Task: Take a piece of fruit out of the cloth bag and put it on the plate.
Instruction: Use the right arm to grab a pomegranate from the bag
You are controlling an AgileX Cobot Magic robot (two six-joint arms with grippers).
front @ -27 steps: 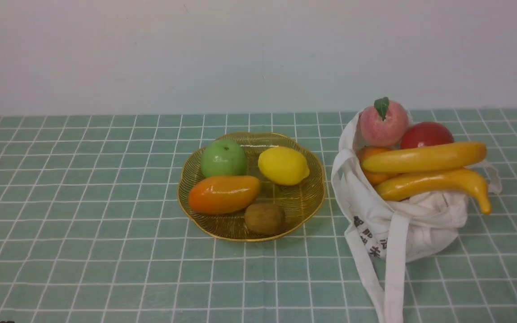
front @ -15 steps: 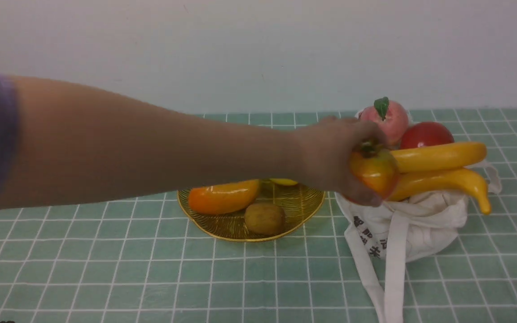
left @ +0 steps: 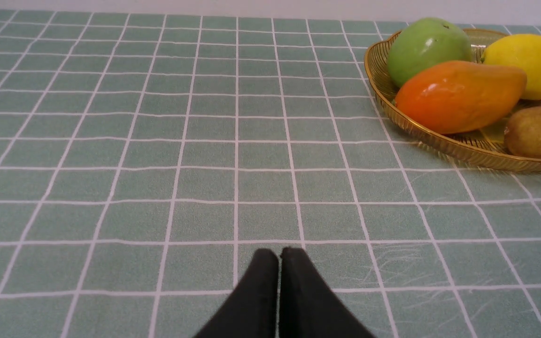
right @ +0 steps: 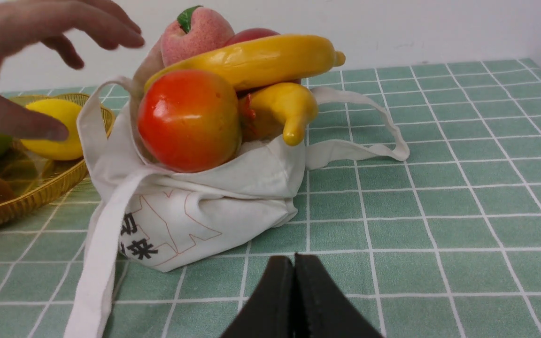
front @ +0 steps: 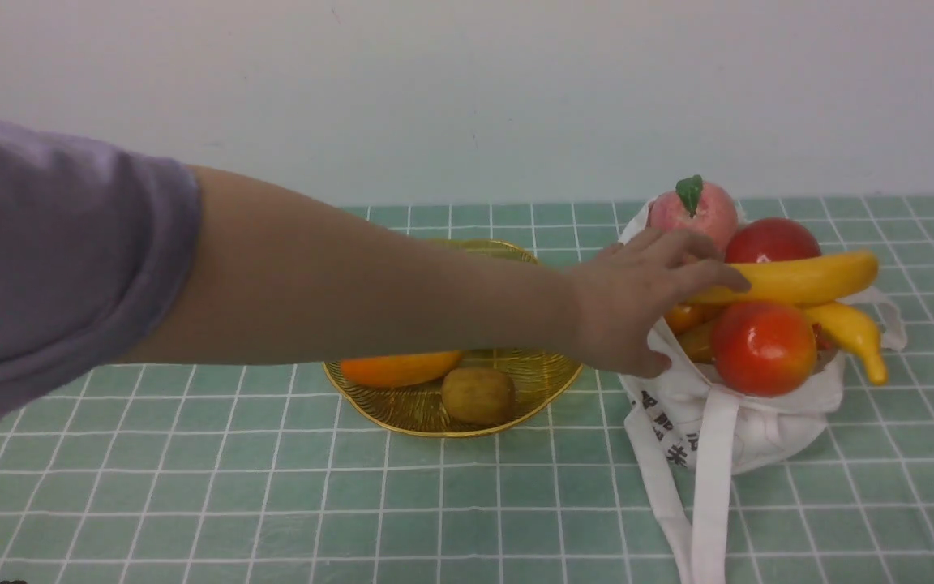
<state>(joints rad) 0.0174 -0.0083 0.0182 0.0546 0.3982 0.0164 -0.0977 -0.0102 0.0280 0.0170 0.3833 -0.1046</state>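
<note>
We are logging no progress — glossy round red-orange fruit (front: pixel 763 347) sitting in the white cloth bag (front: pixel 767 430), not on the ribbed amber plate (front: pixel 434 428); a person's hand (front: pixel 637 300) hanging open over the bag, gripping nothing.

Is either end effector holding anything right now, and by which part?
Nothing is held. The left end effector and the right end effector are both shut and empty.

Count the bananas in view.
2. The upper banana lies across the top of the cloth bag; the lower banana sits just beneath it. Others may be hidden inside.
</note>
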